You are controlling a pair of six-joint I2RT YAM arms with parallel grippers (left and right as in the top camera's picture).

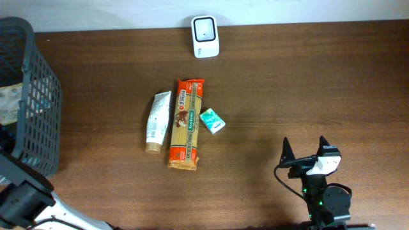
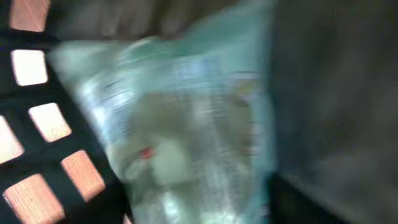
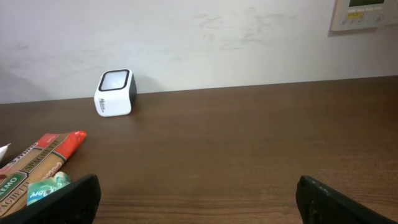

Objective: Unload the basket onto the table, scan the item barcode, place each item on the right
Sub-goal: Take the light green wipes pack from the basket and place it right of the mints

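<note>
Your right end effector (image 1: 305, 152) stands open over bare wood at the near right of the table (image 1: 307, 83), its two dark fingers (image 3: 71, 196) spread wide apart with nothing between them. From its wrist camera you look across the table to the white scanner (image 3: 115, 93), which sits at the far edge against the wall. Your left arm (image 1: 22, 199) comes in at the near left corner, beside the dark mesh basket (image 1: 39, 96). The left wrist view is heavily blurred. It is filled by a pale teal bag (image 2: 186, 124) lying in the basket, with the black mesh at the left of the frame. You cannot tell from it whether the left end effector is open or closed, or whether it touches the bag. From overhead, a small part of another pale package shows inside the basket. In the middle of the table three things lie close together. A white tube (image 1: 158, 121) is on the left and a long orange pasta packet (image 1: 185, 124) is just beside it. A small green box (image 1: 212, 121) is just right of the packet.
</note>
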